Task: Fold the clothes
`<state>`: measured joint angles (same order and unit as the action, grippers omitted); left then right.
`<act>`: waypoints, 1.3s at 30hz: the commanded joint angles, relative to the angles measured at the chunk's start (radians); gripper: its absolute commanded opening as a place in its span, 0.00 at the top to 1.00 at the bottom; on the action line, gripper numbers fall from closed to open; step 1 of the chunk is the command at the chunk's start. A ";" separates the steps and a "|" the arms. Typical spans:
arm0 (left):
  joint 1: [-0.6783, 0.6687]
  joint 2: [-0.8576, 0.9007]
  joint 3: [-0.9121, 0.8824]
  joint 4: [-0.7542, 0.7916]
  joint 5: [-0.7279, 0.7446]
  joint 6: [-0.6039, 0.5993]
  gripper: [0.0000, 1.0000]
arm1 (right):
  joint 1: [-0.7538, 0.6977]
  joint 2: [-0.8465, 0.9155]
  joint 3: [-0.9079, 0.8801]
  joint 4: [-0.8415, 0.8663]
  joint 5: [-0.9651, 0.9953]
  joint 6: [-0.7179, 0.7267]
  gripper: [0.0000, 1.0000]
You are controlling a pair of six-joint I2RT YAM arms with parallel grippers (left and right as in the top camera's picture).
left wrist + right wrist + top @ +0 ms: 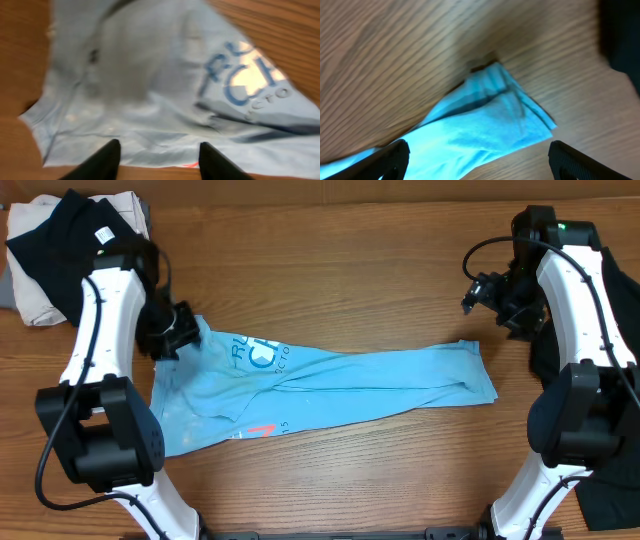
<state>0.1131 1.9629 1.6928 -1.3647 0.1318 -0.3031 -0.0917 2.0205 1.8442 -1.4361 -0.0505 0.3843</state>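
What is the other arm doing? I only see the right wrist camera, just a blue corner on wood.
Observer: The left gripper is open at the lettered end of the T-shirt.
Operator: Is the shirt flat?
Observer: No, overhead it lies as a long bunched strip across the table.
Operator: Anything else there?
Observer: A pile of black garments on a beige cloth sits at the far left corner.
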 commanded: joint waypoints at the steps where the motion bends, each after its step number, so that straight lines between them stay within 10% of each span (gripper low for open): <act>1: -0.063 0.004 -0.011 0.020 0.076 0.038 0.43 | -0.005 -0.006 0.015 0.015 -0.064 -0.053 0.08; 17: -0.161 0.208 -0.121 0.091 0.126 0.050 0.81 | 0.010 0.013 -0.283 0.178 -0.154 -0.081 0.13; 19: -0.160 0.213 -0.121 0.070 0.110 0.056 0.96 | 0.013 0.013 -0.326 0.207 -0.154 -0.078 0.19; 31: -0.154 0.212 -0.121 -0.050 0.014 0.051 0.96 | 0.015 0.013 -0.389 0.261 -0.092 -0.055 0.93; 39: -0.151 0.156 -0.120 -0.142 -0.100 -0.055 0.96 | 0.009 0.012 -0.320 0.129 -0.018 -0.036 0.96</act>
<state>-0.0452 2.1647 1.5757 -1.4776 0.1303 -0.2825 -0.0814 2.0304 1.4693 -1.2766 -0.1108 0.3397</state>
